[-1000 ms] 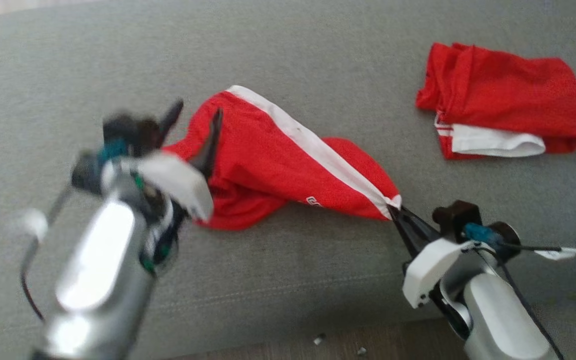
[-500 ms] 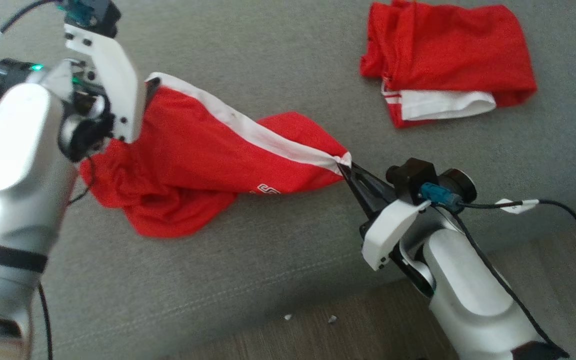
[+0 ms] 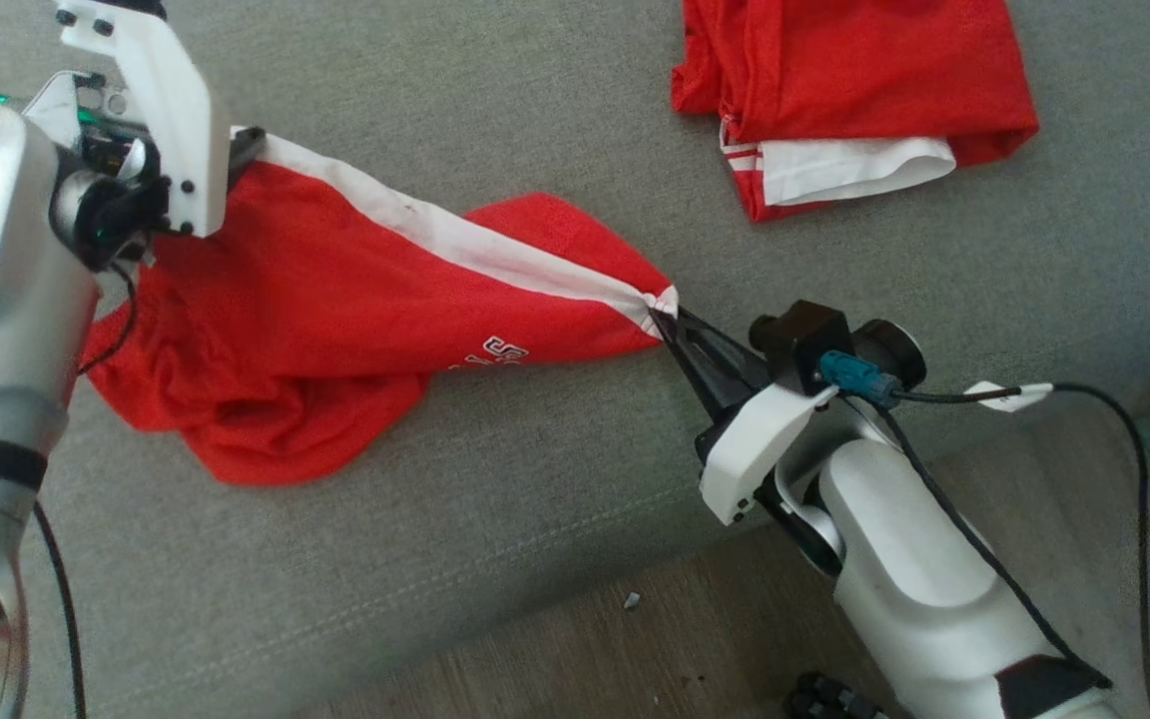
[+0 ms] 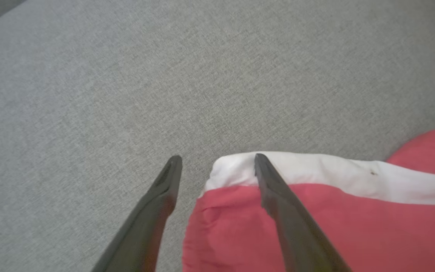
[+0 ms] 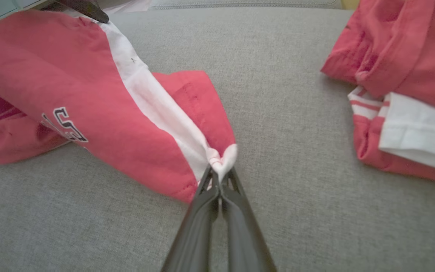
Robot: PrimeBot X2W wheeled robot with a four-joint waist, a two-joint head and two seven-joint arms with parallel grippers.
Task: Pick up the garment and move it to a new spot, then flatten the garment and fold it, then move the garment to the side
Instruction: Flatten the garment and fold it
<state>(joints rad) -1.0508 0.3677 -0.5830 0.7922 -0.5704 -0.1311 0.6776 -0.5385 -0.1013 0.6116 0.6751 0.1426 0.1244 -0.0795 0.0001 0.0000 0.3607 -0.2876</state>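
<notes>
Your red garment lies stretched out on the grey cushion, to the left of the folded red-and-white pile, nearer the robot than the pile and well apart from it. You're looking at red fabric with a broad white stripe along its far edge and black-and-white lettering near the front fold. The end nearer the pile is drawn to a point. The end farther from the pile is loose, with a rumpled lobe spilling toward the robot.

Your right end effector has its fingers pressed together, pinching the tip of that white stripe at the pile-side end. Your left end effector sits at the corner farthest from the pile with its fingers spread. One finger is over the stripe's corner and the other over bare cushion just beside it. You can't tell whether either touches the cloth.

In the head view the left wrist covers that corner, so the left wrist view is where you read it. The right wrist view gives you the pinch up close, with the stripe puckered between the fingers, and it shows the pile's white layer tucked under red folds. The head view adds wooden floor on the robot's side of the pile, with a small pale scrap lying on it.
</notes>
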